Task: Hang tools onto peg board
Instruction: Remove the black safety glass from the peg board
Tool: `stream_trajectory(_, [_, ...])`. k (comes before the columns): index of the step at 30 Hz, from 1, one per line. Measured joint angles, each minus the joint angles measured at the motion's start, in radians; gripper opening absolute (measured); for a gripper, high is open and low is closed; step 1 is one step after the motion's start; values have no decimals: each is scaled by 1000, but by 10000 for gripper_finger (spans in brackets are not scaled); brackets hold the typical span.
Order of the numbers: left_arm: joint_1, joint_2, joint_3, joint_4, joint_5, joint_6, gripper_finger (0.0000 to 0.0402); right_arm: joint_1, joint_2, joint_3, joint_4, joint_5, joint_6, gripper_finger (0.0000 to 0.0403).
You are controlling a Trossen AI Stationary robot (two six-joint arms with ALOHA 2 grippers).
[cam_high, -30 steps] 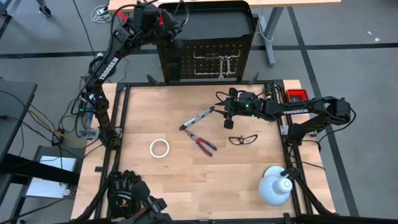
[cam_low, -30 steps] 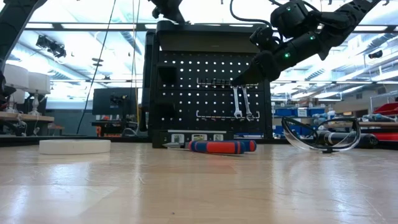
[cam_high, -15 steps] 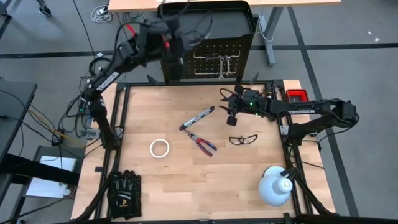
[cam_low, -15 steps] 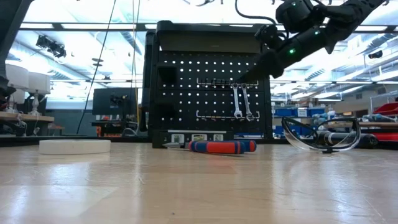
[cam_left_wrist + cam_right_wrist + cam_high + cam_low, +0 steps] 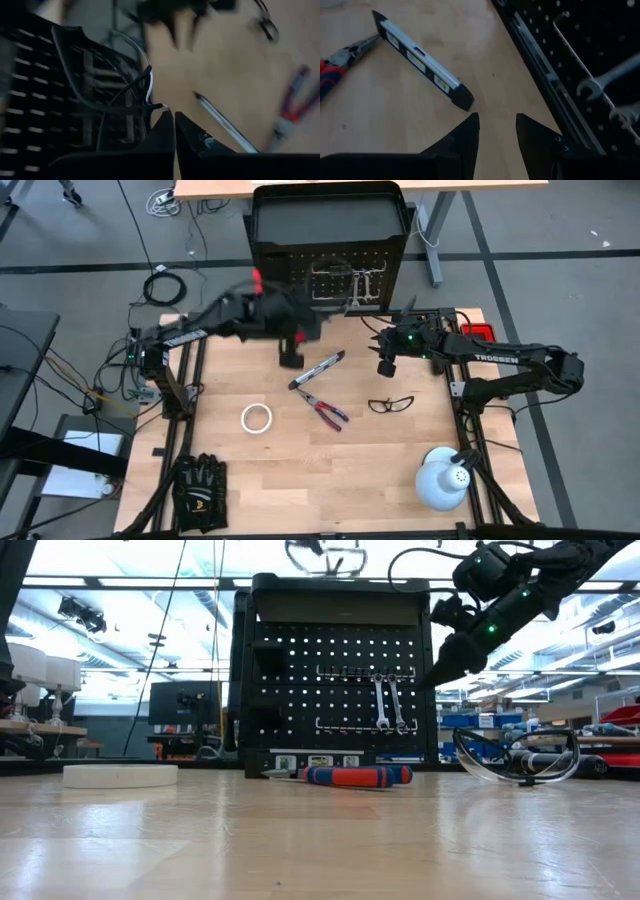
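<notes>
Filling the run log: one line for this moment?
left gripper: shut, over table | right gripper: open, empty, near level | wrenches: hung on peg board

There are two robot arms; one peg board (image 5: 330, 275) stands at the far edge of the table; two silver wrenches (image 5: 388, 704) hang on it. On the table lie one level bar (image 5: 318, 369), one pair of red-handled pliers (image 5: 324, 409), one white tape roll (image 5: 257, 418), one pair of black-framed glasses (image 5: 390, 404), one white dome lamp (image 5: 442, 478) and one pair of black gloves (image 5: 201, 488); one small red box (image 5: 476, 332) sits at the table's right edge.
</notes>
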Motion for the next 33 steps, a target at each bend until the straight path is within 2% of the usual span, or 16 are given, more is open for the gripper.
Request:
stream_trajectory(5, [-75, -2, -208, -27, -5, -98, 0, -14, -2, 0, -4, 0, 16, 140])
stream_trajectory(10, [-113, -1, -459, 15, 14, -182, 0, -14, -2, 0, -4, 0, 17, 140])
stream_trajectory(14, [-114, -6, -659, 118, 96, -241, 0, -14, -2, 0, -5, -1, 17, 140])
stream_trajectory(17, [-114, -24, -785, 226, 116, -265, 0, -14, -2, 0, -5, -1, 17, 140])
stream_trajectory(25, [-120, -155, -997, 476, 115, -386, 0, -14, -2, 0, -6, -2, 29, 140])
stream_trajectory(33, [-131, -327, -1174, 578, 113, -630, 0, -14, -2, 0, -1, -3, 32, 140])
